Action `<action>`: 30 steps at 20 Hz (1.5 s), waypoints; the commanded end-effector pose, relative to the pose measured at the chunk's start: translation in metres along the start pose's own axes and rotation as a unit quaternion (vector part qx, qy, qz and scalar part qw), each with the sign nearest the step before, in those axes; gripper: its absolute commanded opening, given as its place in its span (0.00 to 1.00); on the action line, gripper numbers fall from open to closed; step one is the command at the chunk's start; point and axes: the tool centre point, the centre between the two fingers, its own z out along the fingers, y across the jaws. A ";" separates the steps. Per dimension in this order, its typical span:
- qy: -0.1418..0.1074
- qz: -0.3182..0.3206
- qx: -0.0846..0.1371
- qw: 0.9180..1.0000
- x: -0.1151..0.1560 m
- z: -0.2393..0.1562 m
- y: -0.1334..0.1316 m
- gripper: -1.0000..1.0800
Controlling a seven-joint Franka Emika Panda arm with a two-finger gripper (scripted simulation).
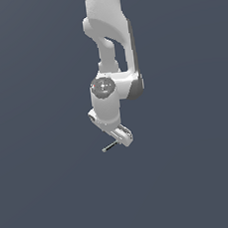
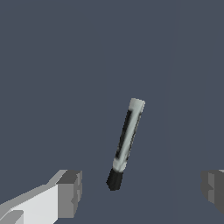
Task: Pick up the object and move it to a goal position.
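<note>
The object [image 2: 126,142] is a thin stick with a pale grey shaft and a black tip at one end; it lies on the flat grey surface. In the wrist view it sits between the two grey fingertips [image 2: 70,193], which stand far apart, so my gripper [image 2: 142,189] is open and touches nothing. In the exterior view the object [image 1: 110,147] pokes out toward the exterior view's left from under the white gripper [image 1: 123,139], which hangs low over it. Most of the stick shows in that view.
The white arm [image 1: 109,46] comes down from the top of the exterior view. All around is a plain dark grey-blue floor [image 1: 45,194] with no other objects or edges in sight.
</note>
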 end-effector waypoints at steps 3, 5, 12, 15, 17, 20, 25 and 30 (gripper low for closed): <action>0.001 0.059 0.000 0.998 0.002 0.012 -0.001 0.96; 0.001 0.079 0.000 0.997 0.002 0.016 -0.002 0.96; 0.003 0.128 0.000 0.992 0.003 0.026 -0.003 0.96; 0.003 0.138 0.000 0.990 0.004 0.027 -0.003 0.96; 0.003 0.141 0.000 0.990 0.004 0.028 -0.003 0.96; 0.003 0.139 0.000 0.990 0.004 0.028 -0.003 0.96; 0.003 0.140 0.000 0.990 0.003 0.041 -0.003 0.96; 0.003 0.141 0.000 0.990 0.003 0.068 -0.002 0.96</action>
